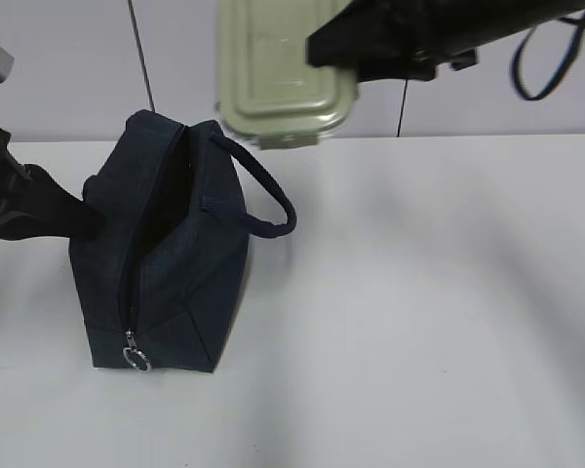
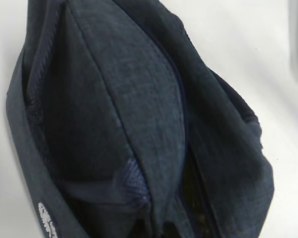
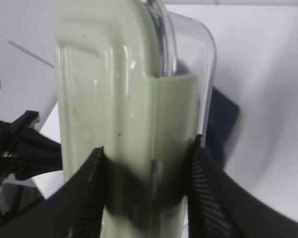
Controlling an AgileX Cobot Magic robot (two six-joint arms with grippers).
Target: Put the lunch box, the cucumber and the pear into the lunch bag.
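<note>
Lunch box carried above the opened lunch bag.
Right pincer (image 3: 146,193) pinched the lunch box (image 1: 285,73) aloft; left pincer (image 1: 73,216), pressed together, held the lunch bag (image 1: 166,253) on the worktop (image 1: 429,312). Lowering narrow edge first would probably suit the slot.

One lunch bag (image 1: 166,263) stands at about nine o'clock on the one white table (image 1: 419,312), with one loop handle (image 1: 263,190) and one metal ring pull (image 1: 136,359). One lunch box (image 1: 283,78) hangs at twelve o'clock. Two robot arms show: one at nine o'clock (image 1: 24,200), one at one o'clock (image 1: 448,29).
</note>
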